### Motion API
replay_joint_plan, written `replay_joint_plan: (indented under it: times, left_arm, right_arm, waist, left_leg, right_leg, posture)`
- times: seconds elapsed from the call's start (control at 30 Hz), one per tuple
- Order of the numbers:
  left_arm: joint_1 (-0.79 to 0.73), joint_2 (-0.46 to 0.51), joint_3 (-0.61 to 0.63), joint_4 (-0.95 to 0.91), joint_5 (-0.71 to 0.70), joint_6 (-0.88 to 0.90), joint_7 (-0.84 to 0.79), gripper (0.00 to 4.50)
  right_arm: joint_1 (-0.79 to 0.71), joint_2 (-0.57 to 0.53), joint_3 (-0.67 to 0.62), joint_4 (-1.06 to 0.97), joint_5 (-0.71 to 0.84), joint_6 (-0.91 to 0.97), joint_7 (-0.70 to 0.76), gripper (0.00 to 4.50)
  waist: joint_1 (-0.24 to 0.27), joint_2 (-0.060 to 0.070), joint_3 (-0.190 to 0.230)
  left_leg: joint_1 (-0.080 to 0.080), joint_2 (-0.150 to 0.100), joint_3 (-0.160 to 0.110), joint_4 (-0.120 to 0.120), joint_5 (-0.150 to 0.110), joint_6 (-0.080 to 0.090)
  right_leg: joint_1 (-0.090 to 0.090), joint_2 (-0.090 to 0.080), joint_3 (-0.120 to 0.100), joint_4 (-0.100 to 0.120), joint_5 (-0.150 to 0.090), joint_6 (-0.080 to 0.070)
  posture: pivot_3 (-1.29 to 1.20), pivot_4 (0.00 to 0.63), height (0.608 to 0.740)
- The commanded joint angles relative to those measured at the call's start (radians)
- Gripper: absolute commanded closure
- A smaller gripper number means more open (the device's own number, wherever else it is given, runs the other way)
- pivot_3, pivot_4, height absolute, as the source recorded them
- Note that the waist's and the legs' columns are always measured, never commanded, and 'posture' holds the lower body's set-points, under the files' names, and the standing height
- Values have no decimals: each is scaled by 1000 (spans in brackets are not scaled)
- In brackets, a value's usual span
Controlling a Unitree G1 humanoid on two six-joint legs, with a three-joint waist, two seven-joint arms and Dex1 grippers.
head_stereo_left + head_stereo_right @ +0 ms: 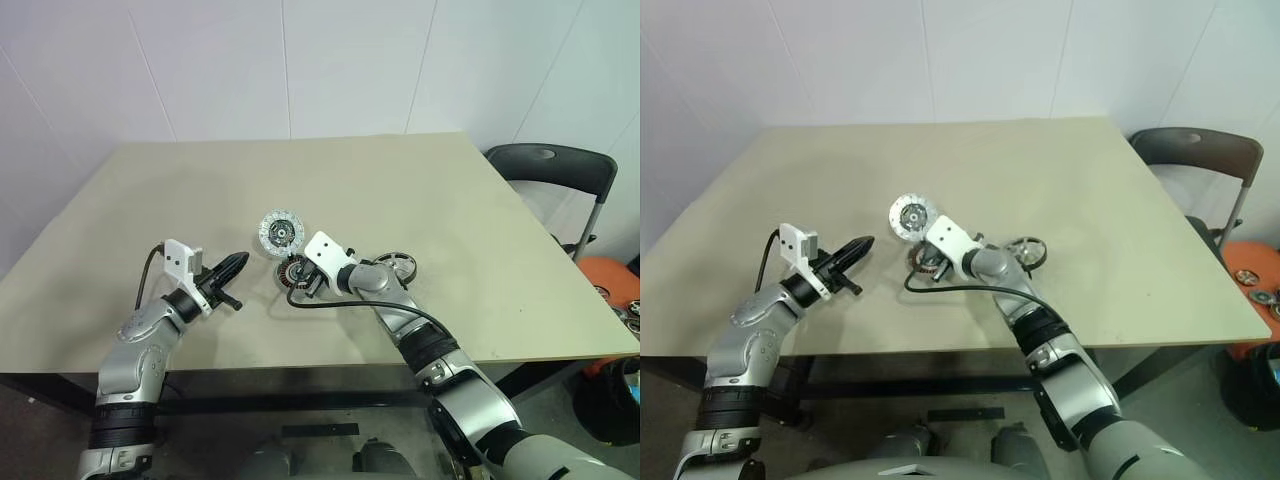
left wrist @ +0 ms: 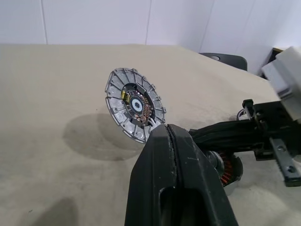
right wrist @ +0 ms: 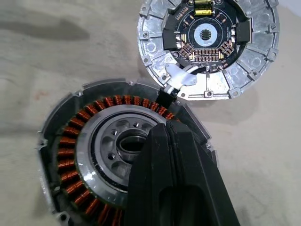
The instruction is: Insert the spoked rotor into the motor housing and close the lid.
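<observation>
Right wrist view gives me what the head cameras cannot: the motor housing (image 3: pixel 94 155) seen from close above, its ring of copper windings around a pale metal hub, with my right gripper (image 3: pixel 169 136) closed, fingers pressed together, their tips over the hub. I cannot tell whether the tips touch the metal. The lid (image 3: pixel 209 47) stands on edge just beside the housing, inner face toward me, showing a dark circuit board with copper-coloured marks; a short white tab joins it to the housing's rim.

From the head, the table (image 1: pixel 480 220) shows whole, and the spoked rotor (image 1: pixel 396 265) lies on it on the far side of my right forearm, which cuts off its near edge. The housing there is mostly covered by my right wrist.

My left gripper (image 1: pixel 240 262) hangs over the table well apart from the parts, closed on nothing and pointing toward them. Its wrist view shows the lid beyond the fingertips and the housing's windings half hidden behind them. A black chair (image 1: pixel 560 170) stands past the table's right edge.
</observation>
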Motion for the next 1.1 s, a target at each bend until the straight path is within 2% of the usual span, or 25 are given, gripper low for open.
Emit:
replay_joint_plan:
  times: [0.03, 0.73, 0.9, 1.1]
  left_arm:
    - [-26, 4, 0, -7, 0, -15, -2, 4500]
    - [-30, 5, -10, 0, 9, -17, -3, 4500]
    - [-30, 7, -13, -8, 11, -14, -1, 4500]
    - [-29, 7, -19, -17, 10, -13, 4, 4500]
  right_arm:
    - [7, 10, 21, -56, 12, 8, 40, 4461]
    - [9, 16, 23, -47, -20, -62, -1, 4461]
    - [43, -26, 85, -45, -56, -22, 67, 4461]
    - [63, -43, 108, -64, -72, 2, 82, 4461]
  waist:
    - [0, 0, 0]
    - [5, 0, 0]
    - [6, 0, 0]
    - [6, 0, 0]
  left_leg:
    - [0, 0, 0, 0, 0, 0]
    - [0, 0, 0, 0, 0, 0]
    - [0, 0, 0, 0, 0, 0]
    - [1, 0, 0, 0, 0, 0]
  right_leg:
    - [0, 0, 0, 0, 0, 0]
    - [0, 0, 0, 0, 0, 0]
    - [0, 0, 0, 0, 0, 0]
    - [1, 0, 0, 0, 0, 0]
  posture:
    - [0, 0, 740]
    - [0, 0, 740]
    - [0, 0, 740]
    - [0, 0, 740]
